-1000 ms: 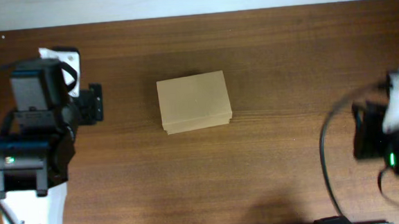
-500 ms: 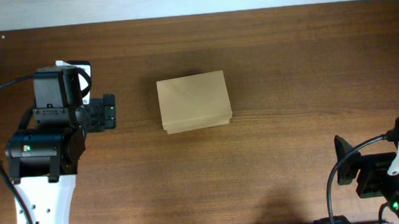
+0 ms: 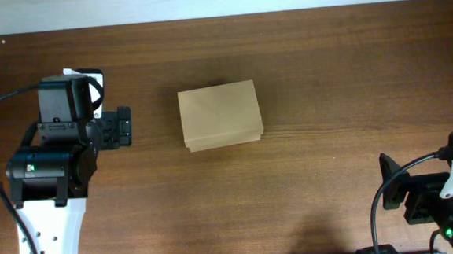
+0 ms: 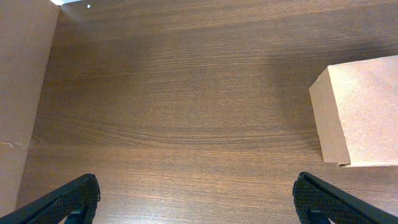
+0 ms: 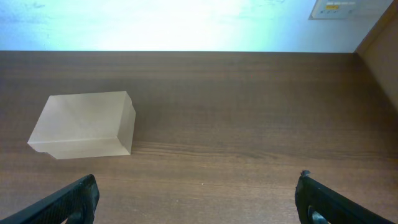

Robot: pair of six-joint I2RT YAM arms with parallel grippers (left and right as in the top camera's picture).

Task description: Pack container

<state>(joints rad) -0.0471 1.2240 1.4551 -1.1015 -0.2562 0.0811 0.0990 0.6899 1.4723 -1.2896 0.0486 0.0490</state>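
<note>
The container (image 3: 220, 115) is a plain tan cardboard box lying shut in the middle of the dark wooden table. In the left wrist view the container (image 4: 364, 112) sits at the right edge; in the right wrist view the container (image 5: 84, 124) is far off to the left. My left gripper (image 3: 121, 127) hovers left of the box, well apart from it. Its jaws are open with only bare wood between them (image 4: 199, 205). My right gripper (image 3: 390, 193) is raised at the front right, also open and holding nothing (image 5: 199, 205).
A tan board (image 4: 22, 93) stands along the left edge of the left wrist view, and a similar panel (image 5: 380, 46) shows at the right of the right wrist view. A pale wall (image 5: 186, 25) runs behind the table's far edge.
The right arm pulled back from the right edge to the front right corner. The left arm shifted slightly right. Nothing has moved in the last half second; the box stayed put.
</note>
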